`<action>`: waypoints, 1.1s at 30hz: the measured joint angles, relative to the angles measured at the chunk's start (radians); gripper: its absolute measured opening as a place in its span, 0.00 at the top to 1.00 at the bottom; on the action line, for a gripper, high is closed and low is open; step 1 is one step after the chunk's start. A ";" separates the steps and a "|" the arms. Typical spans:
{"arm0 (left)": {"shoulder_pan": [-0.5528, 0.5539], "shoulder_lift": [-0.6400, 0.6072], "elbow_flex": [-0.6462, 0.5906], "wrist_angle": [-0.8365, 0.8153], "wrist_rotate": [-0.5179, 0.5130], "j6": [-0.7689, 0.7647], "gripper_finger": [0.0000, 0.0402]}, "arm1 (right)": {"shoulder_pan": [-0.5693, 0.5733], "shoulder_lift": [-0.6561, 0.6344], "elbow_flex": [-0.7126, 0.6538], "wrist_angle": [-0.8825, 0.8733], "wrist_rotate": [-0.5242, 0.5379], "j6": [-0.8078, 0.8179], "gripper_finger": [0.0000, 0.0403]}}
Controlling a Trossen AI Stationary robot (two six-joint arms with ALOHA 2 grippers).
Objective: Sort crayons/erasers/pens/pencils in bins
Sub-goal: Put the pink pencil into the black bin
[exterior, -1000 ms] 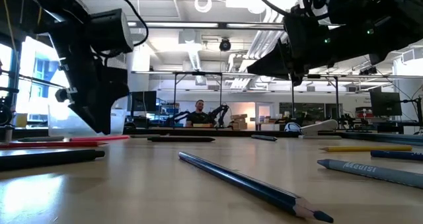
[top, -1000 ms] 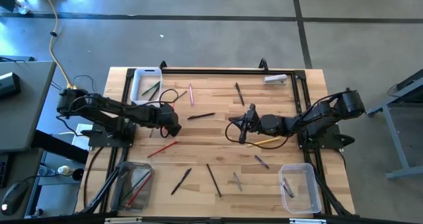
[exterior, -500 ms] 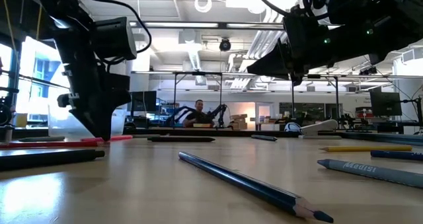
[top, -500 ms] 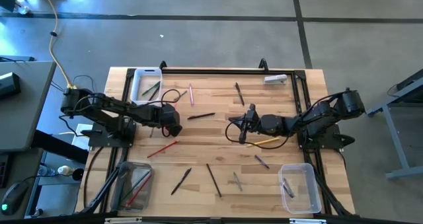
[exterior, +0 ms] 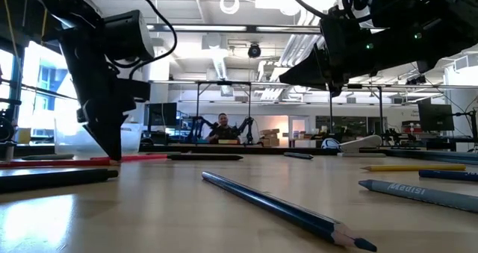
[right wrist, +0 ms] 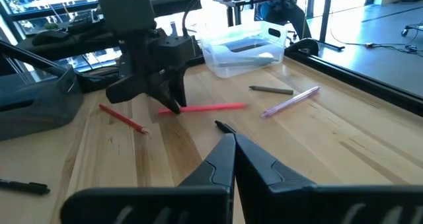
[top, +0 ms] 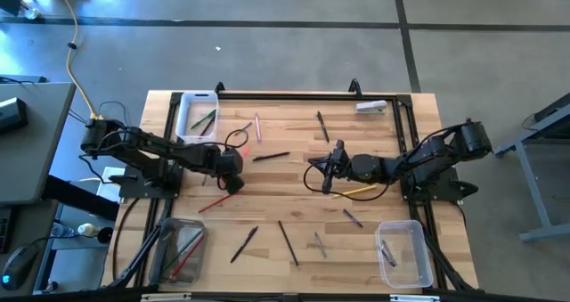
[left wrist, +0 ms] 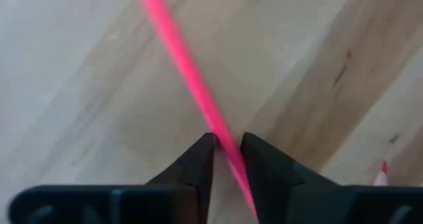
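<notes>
Since a second ago my left gripper (left wrist: 227, 159) narrowed its fingers onto the pink crayon (left wrist: 188, 78) on the table (top: 294, 168); right gripper (right wrist: 233, 142) shut, empty.

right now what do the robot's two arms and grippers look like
Both arms are dark, nearly black, jointed links with loose black cables looping beside them. The left gripper is a blocky black body narrowing to two pointed fingers. The right gripper has matching wedge-shaped black fingers. The right arm shows small green lights in the low view.
</notes>
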 joint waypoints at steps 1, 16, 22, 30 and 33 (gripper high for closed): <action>-0.003 0.000 0.000 0.000 0.005 0.005 0.85 | 0.000 0.000 0.000 0.000 0.000 0.000 1.00; -0.011 -0.009 0.001 -0.026 0.008 0.015 0.99 | 0.000 0.000 0.000 -0.006 -0.001 0.000 1.00; -0.003 -0.042 -0.004 -0.054 0.011 -0.019 0.99 | 0.000 0.000 0.000 -0.006 -0.001 -0.001 1.00; -0.004 -0.092 -0.004 -0.094 0.014 -0.067 0.99 | 0.000 0.000 0.000 -0.007 -0.001 -0.007 1.00; -0.004 -0.105 -0.003 -0.098 0.016 -0.076 0.99 | 0.000 0.000 0.000 -0.007 -0.001 -0.008 1.00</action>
